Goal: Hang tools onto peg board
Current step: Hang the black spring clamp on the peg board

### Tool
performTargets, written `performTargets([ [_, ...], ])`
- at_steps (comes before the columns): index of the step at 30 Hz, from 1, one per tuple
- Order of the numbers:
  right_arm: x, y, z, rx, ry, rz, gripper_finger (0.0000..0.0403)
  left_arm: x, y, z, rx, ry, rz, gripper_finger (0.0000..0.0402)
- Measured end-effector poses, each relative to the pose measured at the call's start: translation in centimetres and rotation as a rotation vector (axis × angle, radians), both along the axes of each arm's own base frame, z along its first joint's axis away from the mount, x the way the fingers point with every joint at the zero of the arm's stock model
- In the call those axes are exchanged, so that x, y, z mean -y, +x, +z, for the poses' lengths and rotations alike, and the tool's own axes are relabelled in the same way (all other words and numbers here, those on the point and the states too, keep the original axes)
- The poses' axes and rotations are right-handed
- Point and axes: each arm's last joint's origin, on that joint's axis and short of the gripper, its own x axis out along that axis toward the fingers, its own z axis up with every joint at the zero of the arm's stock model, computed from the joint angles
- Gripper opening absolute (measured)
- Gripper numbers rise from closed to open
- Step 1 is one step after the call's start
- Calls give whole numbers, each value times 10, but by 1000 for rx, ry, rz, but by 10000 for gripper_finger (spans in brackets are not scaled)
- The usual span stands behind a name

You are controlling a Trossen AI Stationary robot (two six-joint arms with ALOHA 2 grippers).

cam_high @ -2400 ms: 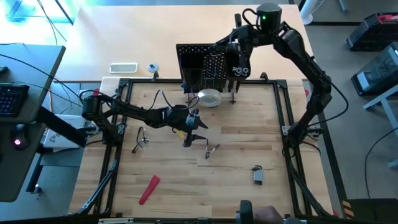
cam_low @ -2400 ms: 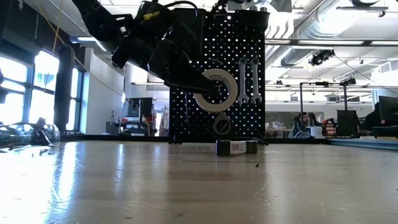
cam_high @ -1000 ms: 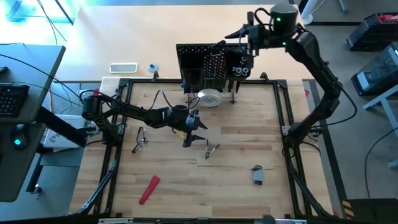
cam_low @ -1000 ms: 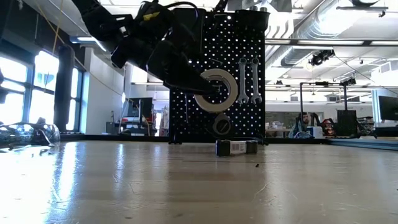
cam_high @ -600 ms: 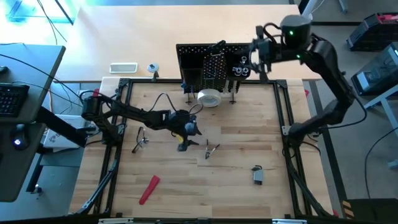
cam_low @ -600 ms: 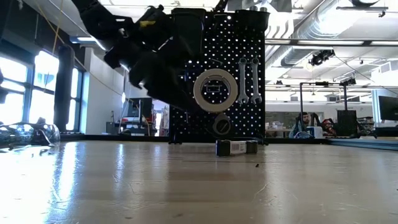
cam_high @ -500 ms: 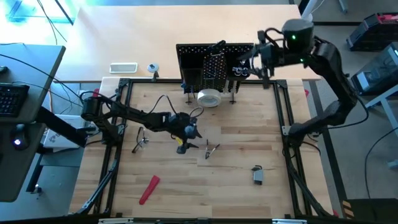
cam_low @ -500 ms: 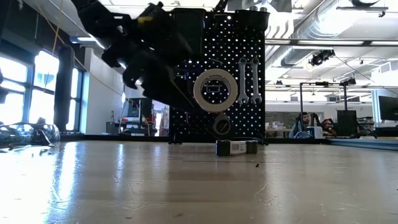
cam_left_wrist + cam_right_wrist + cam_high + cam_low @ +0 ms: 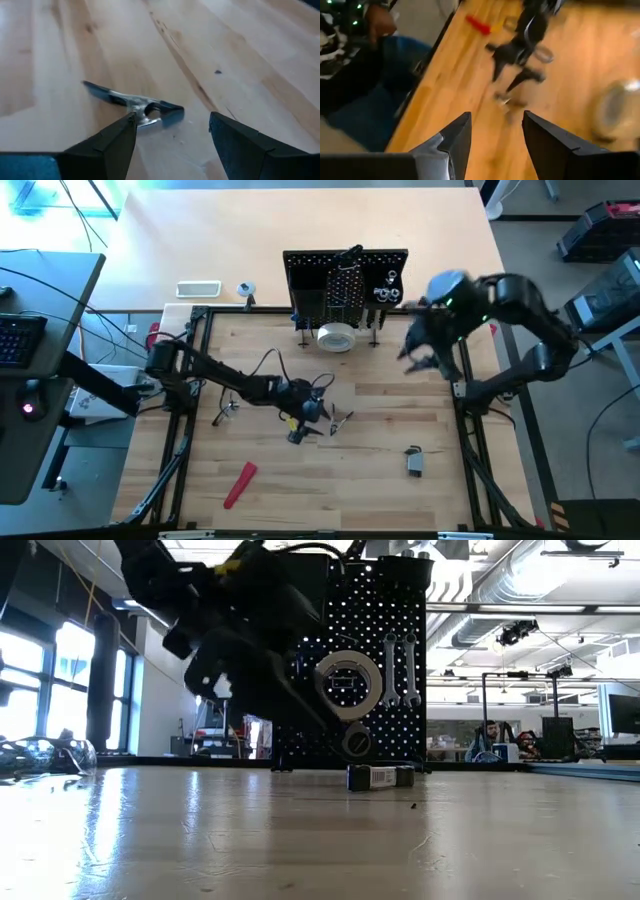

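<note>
Left gripper (image 9: 172, 132), fingers apart, hovers over a small metal spring clamp on the pale wooden table (image 9: 380, 480).

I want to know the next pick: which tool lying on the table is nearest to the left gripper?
The small metal spring clamp, just in front of the open left gripper. The red-handled tool and the tape measure lie farther off.

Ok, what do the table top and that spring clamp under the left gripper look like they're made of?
Table top: pale wood planks with visible grain, lightly glossy by its reflections. Spring clamp: bright bare metal at the pivot, with dark blue handles, probably a plastic or rubber coating.
</note>
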Motion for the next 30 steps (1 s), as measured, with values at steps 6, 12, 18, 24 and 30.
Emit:
performTargets([
  [6, -32, 25, -47, -199, 50, -1, 172, 12, 12, -11, -11, 44, -18, 243],
  [12, -63, 48, -108, -282, 71, 36, 172, 19, 16, -9, 7, 112, -30, 243],
  [18, -84, 62, -170, -265, 66, 45, 172, 21, 15, -10, -4, 118, -38, 243],
  [24, -90, 70, -222, -117, -66, -12, 172, 20, 15, -11, -13, 127, -17, 243],
  [30, -86, 73, -271, -1, -89, -37, 172, 19, 12, -14, -65, 117, 37, 243],
])
